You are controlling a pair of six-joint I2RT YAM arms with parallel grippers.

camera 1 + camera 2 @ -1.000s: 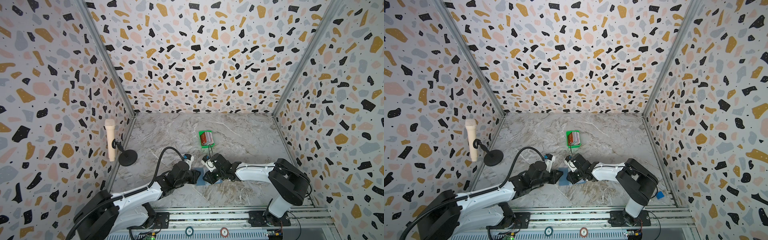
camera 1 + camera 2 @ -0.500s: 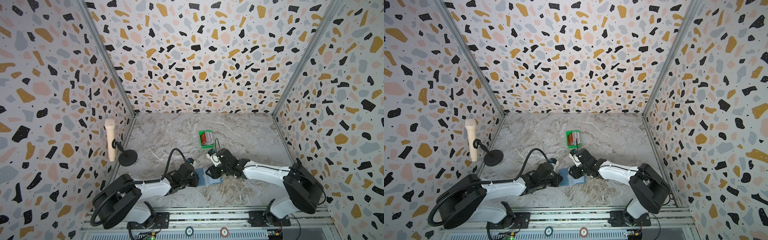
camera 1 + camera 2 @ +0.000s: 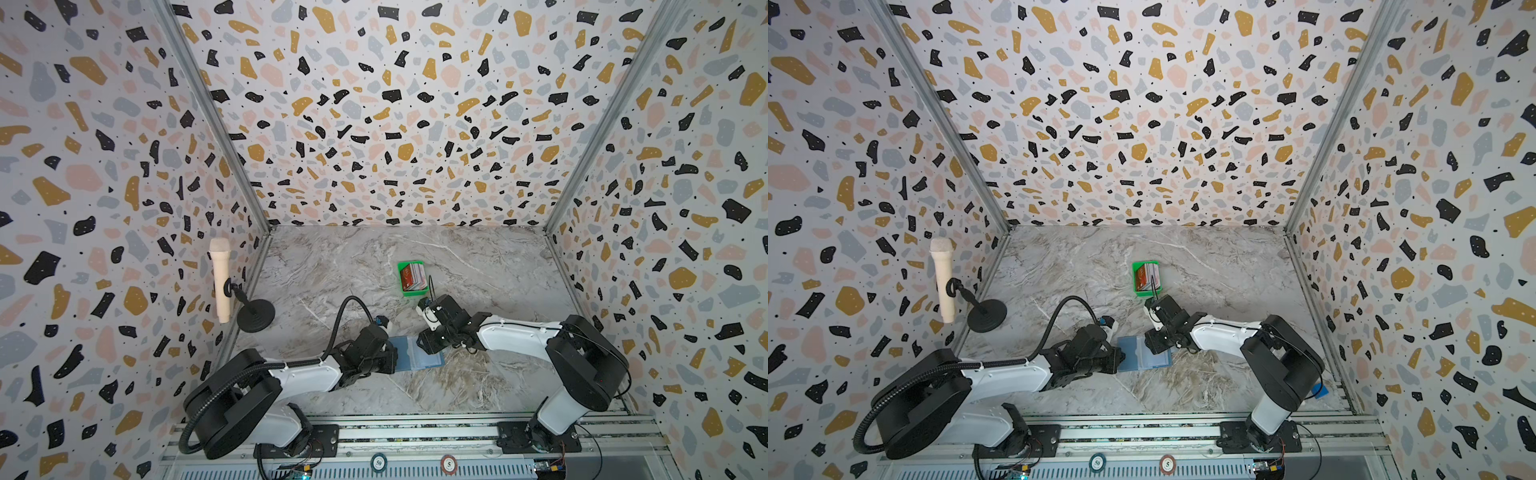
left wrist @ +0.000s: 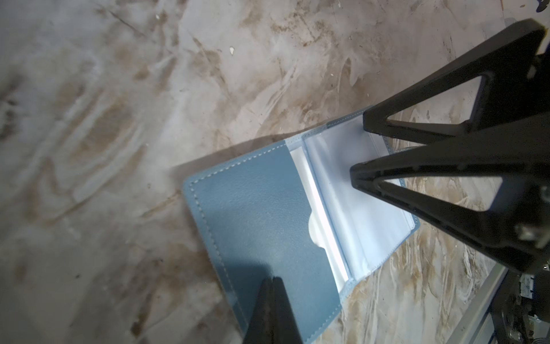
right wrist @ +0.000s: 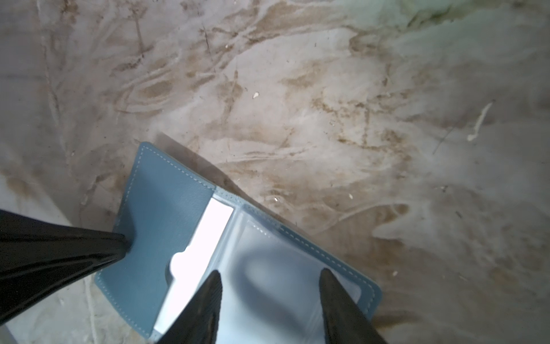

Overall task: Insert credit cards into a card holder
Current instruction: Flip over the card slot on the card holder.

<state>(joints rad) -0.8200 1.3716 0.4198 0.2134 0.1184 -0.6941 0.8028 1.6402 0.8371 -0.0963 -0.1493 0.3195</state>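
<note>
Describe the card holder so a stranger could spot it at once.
On the marble table, find where the left end effector and right end effector both reach. The card holder lies open there, flat and dusty blue, unlike the green tray behind.

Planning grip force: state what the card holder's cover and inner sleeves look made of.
Cover of the card holder: matte dusty-blue leather or imitation, by its fine grain and pale stitched edges. Its inner sleeves: clear, glossy, likely flexible plastic, by sheen and wrinkles.
</note>
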